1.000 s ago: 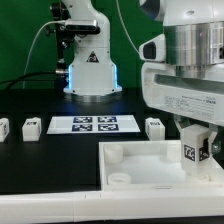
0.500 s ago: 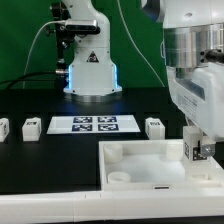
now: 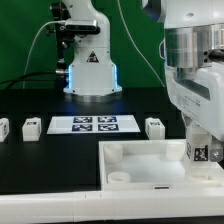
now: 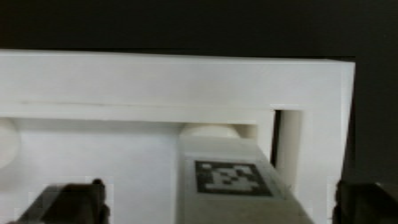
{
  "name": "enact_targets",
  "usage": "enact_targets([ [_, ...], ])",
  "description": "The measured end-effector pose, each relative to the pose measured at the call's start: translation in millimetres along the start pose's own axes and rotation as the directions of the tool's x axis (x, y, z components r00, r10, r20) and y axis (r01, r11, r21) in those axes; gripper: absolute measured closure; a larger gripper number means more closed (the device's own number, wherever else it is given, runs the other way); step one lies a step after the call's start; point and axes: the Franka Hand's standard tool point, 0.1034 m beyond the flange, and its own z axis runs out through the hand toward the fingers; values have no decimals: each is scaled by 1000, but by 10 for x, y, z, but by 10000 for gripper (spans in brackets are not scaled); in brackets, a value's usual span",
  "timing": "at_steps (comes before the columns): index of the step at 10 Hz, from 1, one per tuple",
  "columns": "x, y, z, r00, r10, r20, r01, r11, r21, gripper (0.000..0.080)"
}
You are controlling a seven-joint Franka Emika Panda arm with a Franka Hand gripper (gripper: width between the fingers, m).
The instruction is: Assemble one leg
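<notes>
One leg (image 3: 200, 152) stood upright in the near corner of the tray (image 3: 150, 165) at the exterior view's right, my gripper (image 4: 217, 198) straddling it wide open and gripping nothing, so I judged screwing-in underway, next needing a squeeze and twist.

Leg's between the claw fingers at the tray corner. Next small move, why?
Probably close the claw on the leg before turning it: it stands upright at the tray's corner, and the wrist view seems to show gaps between it and both fingers.
</notes>
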Motion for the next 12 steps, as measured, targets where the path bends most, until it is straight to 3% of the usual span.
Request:
enact_targets([
  [2, 22, 0, -2, 986, -166, -3, 166, 986, -2, 152],
  [6, 38, -10, -11, 823, -567, -2, 567, 823, -3, 150],
  [8, 45, -10, -11, 655, -756, -2, 756, 655, -4, 150],
  [9, 42, -10, -11, 621, -784, -1, 784, 621, -4, 150],
  [10, 47, -10, -11, 484, -875, -4, 875, 484, -11, 150],
  [12, 50, -14, -15, 289, -957, -7, 957, 289, -31, 150],
])
